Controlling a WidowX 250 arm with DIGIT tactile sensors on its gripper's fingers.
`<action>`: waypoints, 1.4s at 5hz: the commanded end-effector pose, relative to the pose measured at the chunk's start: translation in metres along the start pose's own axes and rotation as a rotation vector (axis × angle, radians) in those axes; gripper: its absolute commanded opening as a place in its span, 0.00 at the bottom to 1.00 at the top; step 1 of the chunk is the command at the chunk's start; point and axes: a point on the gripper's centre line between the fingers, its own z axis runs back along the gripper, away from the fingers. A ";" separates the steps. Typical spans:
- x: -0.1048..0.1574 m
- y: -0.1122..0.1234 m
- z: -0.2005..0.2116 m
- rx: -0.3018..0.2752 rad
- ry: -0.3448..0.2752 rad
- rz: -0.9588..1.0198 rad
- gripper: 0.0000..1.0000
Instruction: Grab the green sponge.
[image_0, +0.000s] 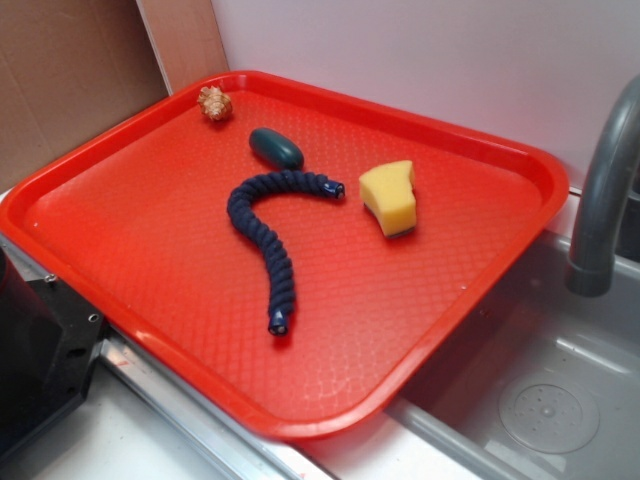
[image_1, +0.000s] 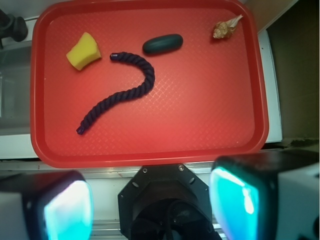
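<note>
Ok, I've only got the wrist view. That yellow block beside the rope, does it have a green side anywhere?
Observer: Yes. The exterior view shows a thin dark green layer on the yellow sponge, on the face resting on the tray.
Operator: Anything tall near it that I could bump?
Observer: A grey faucet rises just past the tray edge on the sponge's side.
Operator: And what's under the faucet?
Observer: A sink basin with a round drain, lower than the tray.

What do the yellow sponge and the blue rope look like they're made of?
The yellow sponge: looks like soft matte yellow foam, with a thin dark layer along its bottom edge. The rope: apparently braided dark blue textile cord, judging by its twisted ridges.
</note>
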 end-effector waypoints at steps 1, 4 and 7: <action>0.000 0.000 0.000 0.000 0.000 0.000 1.00; 0.097 -0.073 -0.111 0.088 0.024 0.467 1.00; 0.128 -0.070 -0.150 0.024 -0.086 0.436 1.00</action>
